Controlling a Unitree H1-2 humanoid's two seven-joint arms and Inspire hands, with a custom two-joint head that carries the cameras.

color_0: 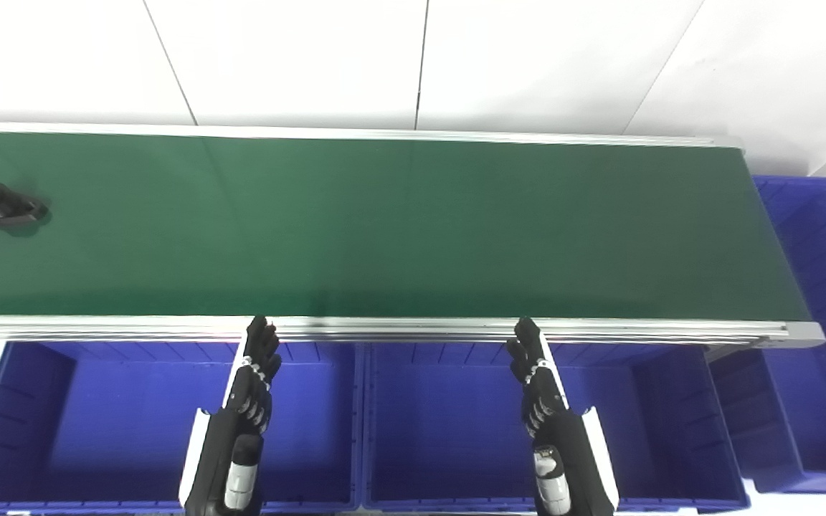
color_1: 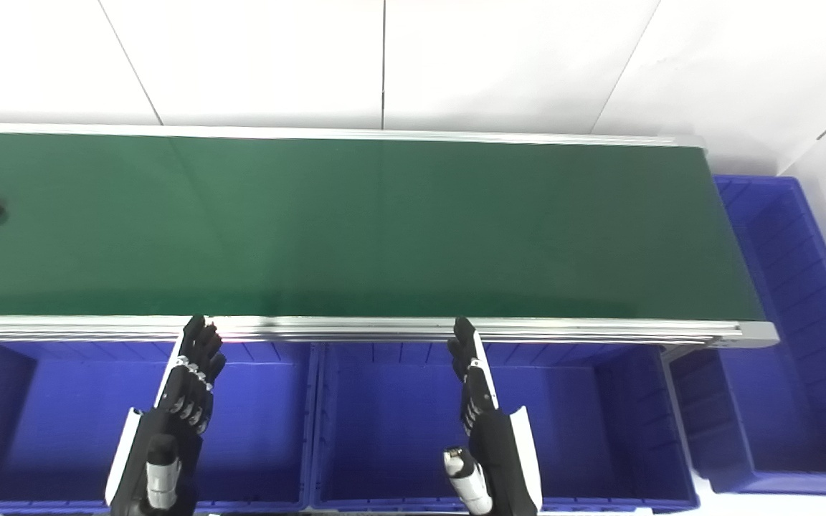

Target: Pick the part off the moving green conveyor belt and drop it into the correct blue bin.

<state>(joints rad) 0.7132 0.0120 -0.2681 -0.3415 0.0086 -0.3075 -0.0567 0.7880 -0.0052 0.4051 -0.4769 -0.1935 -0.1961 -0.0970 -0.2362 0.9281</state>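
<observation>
Open hands [color_0: 255,380], part [color_0: 3,204] perhaps whole.

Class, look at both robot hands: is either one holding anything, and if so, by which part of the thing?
Nothing is held. The left hand and right hand are open above the blue bins, and the black part lies untouched on the green conveyor belt.

White wall panels [color_0: 298,57] fill the background (thin dark seams run between them). Lighting is bright and even.
</observation>
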